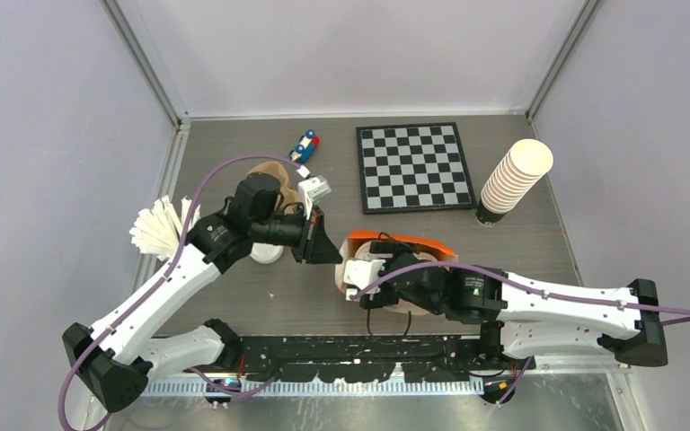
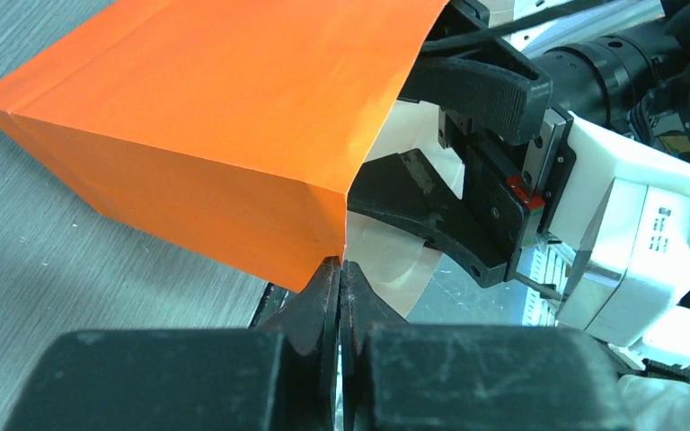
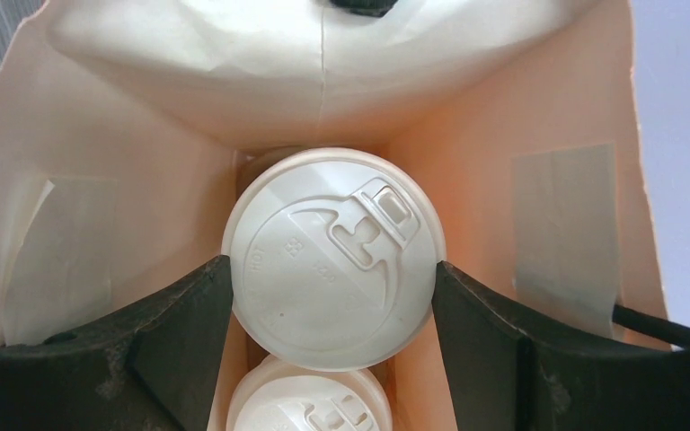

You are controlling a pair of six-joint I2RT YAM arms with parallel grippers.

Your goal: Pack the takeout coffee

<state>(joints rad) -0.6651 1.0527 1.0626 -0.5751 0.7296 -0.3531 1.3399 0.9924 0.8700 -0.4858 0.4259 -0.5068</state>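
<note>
The orange paper bag (image 1: 413, 242) stands in the middle of the table, and its orange outer wall (image 2: 207, 117) fills the left wrist view. My left gripper (image 2: 340, 266) is shut on the bag's rim at a corner fold. My right gripper (image 3: 332, 274) reaches down into the bag from above. Its two dark fingers (image 3: 189, 314) press on opposite sides of the white sip lid of a takeout coffee (image 3: 323, 260). A second lidded cup (image 3: 310, 404) sits lower in the bag, just beneath it. In the top view the cups are partly hidden by the right gripper (image 1: 359, 274).
A chessboard (image 1: 413, 168) lies at the back. A tall stack of lidless white cups (image 1: 514, 180) leans at its right. A small toy car (image 1: 304, 145) sits at the back left, a fan of white pieces (image 1: 157, 229) at the left edge, and a round white item (image 1: 267, 254) under the left arm.
</note>
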